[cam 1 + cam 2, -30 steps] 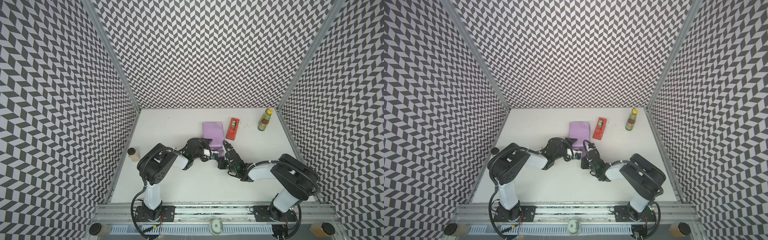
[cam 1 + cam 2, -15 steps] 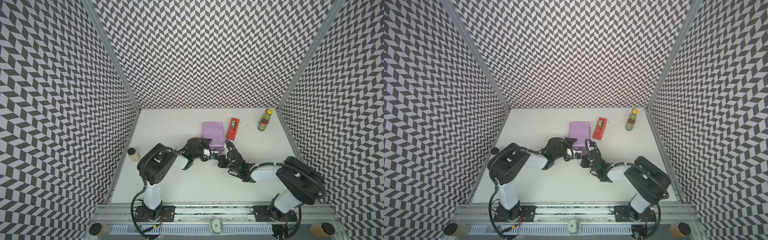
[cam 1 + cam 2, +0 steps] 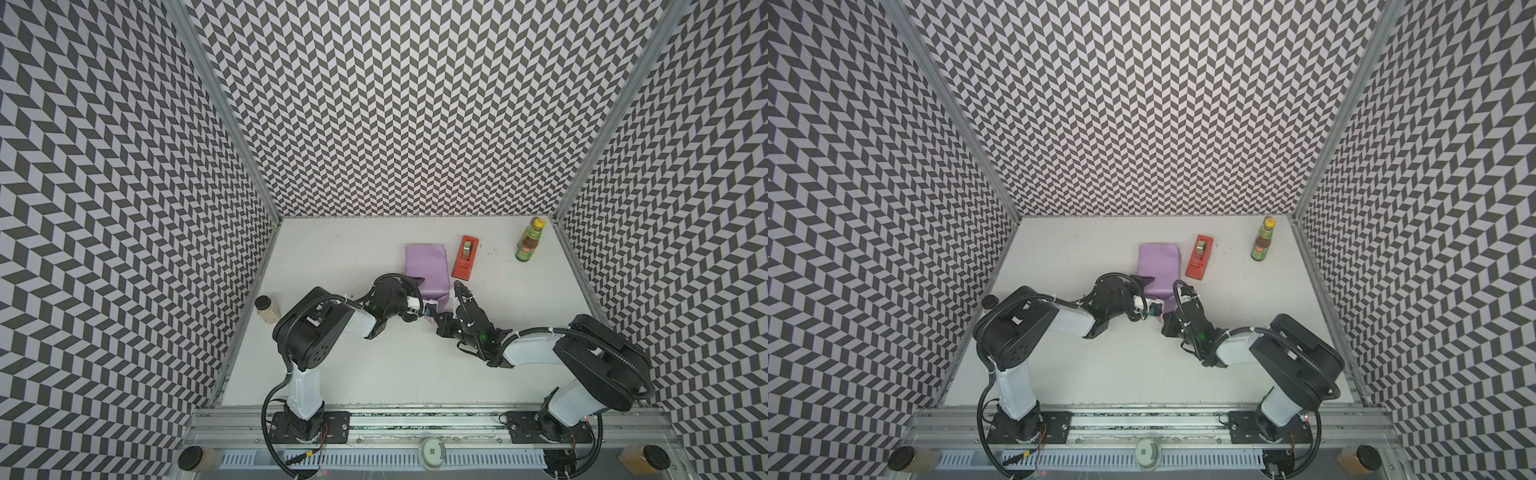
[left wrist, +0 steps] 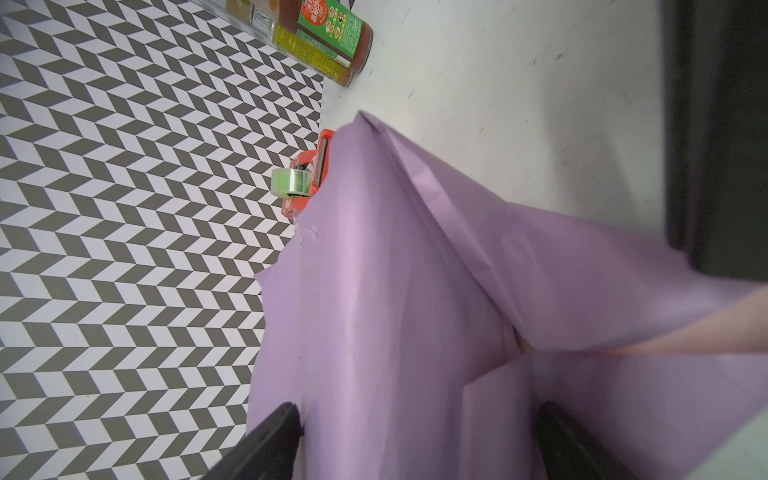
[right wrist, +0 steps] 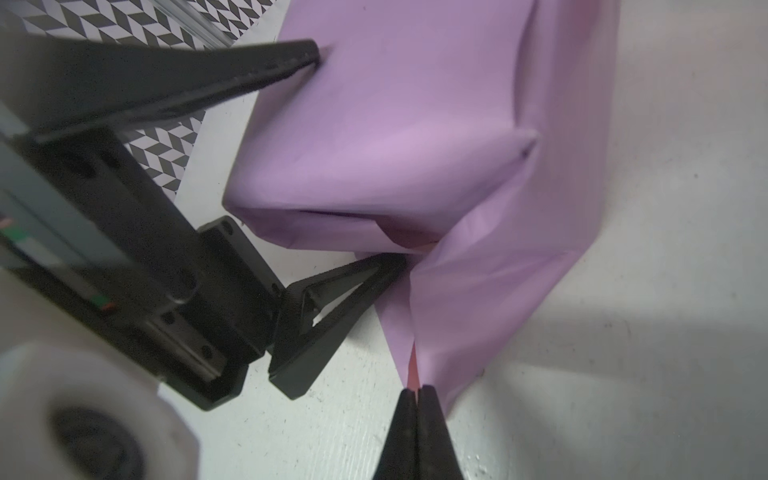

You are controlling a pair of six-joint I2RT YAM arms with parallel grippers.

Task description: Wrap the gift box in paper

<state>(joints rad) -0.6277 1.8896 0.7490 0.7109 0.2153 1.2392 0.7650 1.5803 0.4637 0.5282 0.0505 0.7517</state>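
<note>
Pinching a thin lilac paper flap, pink-backed and creased: right pincer, closed tight. Left pincer: spread wide, straddling the paper's box-shaped bulk. Surface: matte white, scuffed.

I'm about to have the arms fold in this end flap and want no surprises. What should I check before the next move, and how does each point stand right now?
1. Right tool grips the end flap of the paper: ok, shut on its tip.
2. Left tool is open, with a finger on either side of the wrapped end: ok.
3. End flap is folded flat against the parcel: not ok, it is drawn out toward the right tool.
4. Gift box is fully covered: cannot tell, the far end is hidden.
5. Tape dispenser is beside the parcel, with nothing on it: ok.
</note>
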